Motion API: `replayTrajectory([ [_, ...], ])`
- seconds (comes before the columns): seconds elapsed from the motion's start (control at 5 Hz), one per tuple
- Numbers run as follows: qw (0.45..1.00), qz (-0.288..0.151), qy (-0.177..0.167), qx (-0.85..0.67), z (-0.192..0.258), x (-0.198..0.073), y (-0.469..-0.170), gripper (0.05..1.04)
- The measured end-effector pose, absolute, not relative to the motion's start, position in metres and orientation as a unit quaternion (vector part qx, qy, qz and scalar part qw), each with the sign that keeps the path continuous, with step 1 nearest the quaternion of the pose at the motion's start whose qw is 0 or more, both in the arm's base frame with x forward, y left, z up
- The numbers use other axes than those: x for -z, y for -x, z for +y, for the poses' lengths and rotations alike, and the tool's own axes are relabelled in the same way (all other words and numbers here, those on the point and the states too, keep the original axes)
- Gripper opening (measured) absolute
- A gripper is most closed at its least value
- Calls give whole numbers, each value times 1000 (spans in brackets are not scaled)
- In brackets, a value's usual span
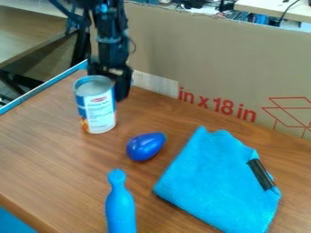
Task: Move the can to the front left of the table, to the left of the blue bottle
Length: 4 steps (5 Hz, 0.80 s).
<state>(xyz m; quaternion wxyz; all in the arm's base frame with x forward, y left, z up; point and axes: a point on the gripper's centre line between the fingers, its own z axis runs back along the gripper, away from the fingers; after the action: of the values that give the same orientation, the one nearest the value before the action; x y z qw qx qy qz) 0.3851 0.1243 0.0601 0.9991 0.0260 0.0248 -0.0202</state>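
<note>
The black gripper hangs at the upper left, right behind a can with a blue and white label. The can hides part of the gripper, and I cannot tell whether they touch. In front and to the right of the can, a shiny dark blue egg-shaped object lies on the table. A light blue bottle-shaped object is at the bottom edge. At the right, a bright blue cloth lies flat with a black marker-like piece on its right part.
A brown wooden table carries these things. Along its back stands a tall cardboard panel with red print. A blue edge strip runs along the table's upper left side. Behind the panel are cables and another tabletop.
</note>
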Motion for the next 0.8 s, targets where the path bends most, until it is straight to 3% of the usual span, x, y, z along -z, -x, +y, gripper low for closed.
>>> replayTrajectory([
  [0.2,998,37,-39,23,125,-49,-368,1001],
  [0.4,996,74,-29,35,119,-48,-340,1001],
  [0.6,996,81,-18,27,122,-72,-307,1001],
  [0.8,995,96,-17,13,126,-76,-283,1001],
])
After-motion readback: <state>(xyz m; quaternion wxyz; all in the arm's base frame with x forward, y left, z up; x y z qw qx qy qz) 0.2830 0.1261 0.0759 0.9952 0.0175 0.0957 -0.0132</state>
